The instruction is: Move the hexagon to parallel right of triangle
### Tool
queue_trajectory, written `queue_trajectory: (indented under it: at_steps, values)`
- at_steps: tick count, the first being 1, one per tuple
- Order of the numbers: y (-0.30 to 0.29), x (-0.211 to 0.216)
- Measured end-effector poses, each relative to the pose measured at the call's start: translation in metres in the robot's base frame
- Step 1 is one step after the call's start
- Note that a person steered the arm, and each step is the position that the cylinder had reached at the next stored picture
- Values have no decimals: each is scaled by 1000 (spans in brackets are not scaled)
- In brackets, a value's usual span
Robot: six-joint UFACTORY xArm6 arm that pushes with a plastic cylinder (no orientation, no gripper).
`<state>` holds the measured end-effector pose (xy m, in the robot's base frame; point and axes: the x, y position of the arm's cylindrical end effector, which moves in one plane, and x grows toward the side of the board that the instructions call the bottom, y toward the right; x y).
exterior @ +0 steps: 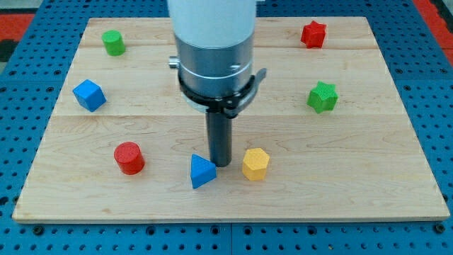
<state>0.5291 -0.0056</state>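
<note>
A yellow hexagon block [255,163] lies near the view's bottom centre of the wooden board [368,191]. A blue triangle block [201,171] lies just left of it, slightly lower. My tip [221,164] stands between the two blocks, close to the triangle's upper right edge and a small gap left of the hexagon. The rod rises into the grey and white arm body above.
A red cylinder [129,157] is at the lower left. A blue cube [88,95] is at the left. A green cylinder [112,42] is at the top left. A red star [313,34] is at the top right, a green star [322,97] below it.
</note>
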Motion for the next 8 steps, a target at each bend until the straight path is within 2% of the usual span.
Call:
queue_trajectory:
  at_steps: [2, 4, 6, 8]
  values:
    - [77, 0]
    - [75, 1]
    - [97, 29]
    - [111, 29]
